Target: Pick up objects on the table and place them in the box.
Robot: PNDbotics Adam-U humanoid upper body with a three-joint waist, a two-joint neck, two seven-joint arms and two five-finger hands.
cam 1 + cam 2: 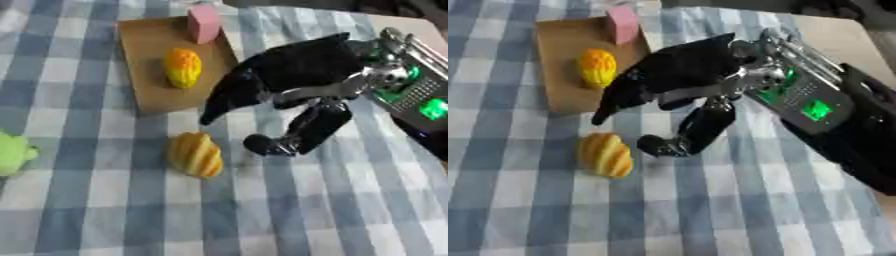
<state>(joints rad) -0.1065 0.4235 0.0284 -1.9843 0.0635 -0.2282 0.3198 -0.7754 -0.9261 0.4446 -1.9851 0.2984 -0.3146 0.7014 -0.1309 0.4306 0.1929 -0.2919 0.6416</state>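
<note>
A flat brown cardboard box (149, 95) lies at the upper left of the checked cloth. In it rest an orange-yellow fruit-like object (183, 67) and a pink block (203, 23) at its far edge. A yellow croissant-shaped object (196, 154) lies on the cloth just below the box. My right hand (289, 75) hangs over the cloth right of the box, open, fingers stretched toward the box's near right corner and thumb (302, 131) pointing down beside the croissant, holding nothing. A green object (13, 152) shows at the left edge.
The blue-and-white checked cloth (262, 210) covers the table. Bare tabletop (833, 35) shows at the far right. My right forearm with green lights (811, 107) crosses in from the right side.
</note>
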